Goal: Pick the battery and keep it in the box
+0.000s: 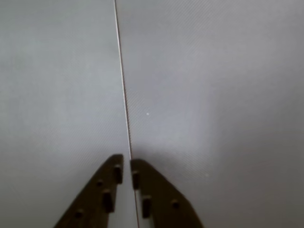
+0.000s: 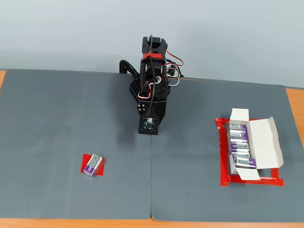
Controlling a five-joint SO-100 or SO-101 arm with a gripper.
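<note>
Two grey mats [image 2: 76, 190] cover the worktop [image 2: 294, 102], meeting at a thin seam [image 2: 151, 185] that runs from the front edge straight back toward the arm; this seam serves as the landmark.

Nearest the front edge and well to the left of the seam in the fixed view, the battery [image 2: 92, 165] lies flat on a small red tape patch [image 2: 98, 166], purple and silver with dark lettering, turned slightly askew. Nothing touches it.

Well to the right of the seam, about level with the battery and a little farther back, the box [image 2: 263, 145] sits open inside a red tape outline [image 2: 221, 156], its flaps folded out. Several like batteries [image 2: 240, 147] lie side by side in it, stacked in a row running front to back.

Farther back, right on the seam, stands the black arm [image 2: 152, 76], folded up with red and white wires looped around it. Its wrist camera [image 2: 148, 124] faces down at the mat.

In the wrist view the claw [image 1: 127, 166] hangs over bare mat, its two dark fingers [image 1: 99, 194] brought almost together at the tips with only a sliver between them, holding nothing. The seam passes directly through that sliver. Neither the battery nor the box shows in this view.
</note>
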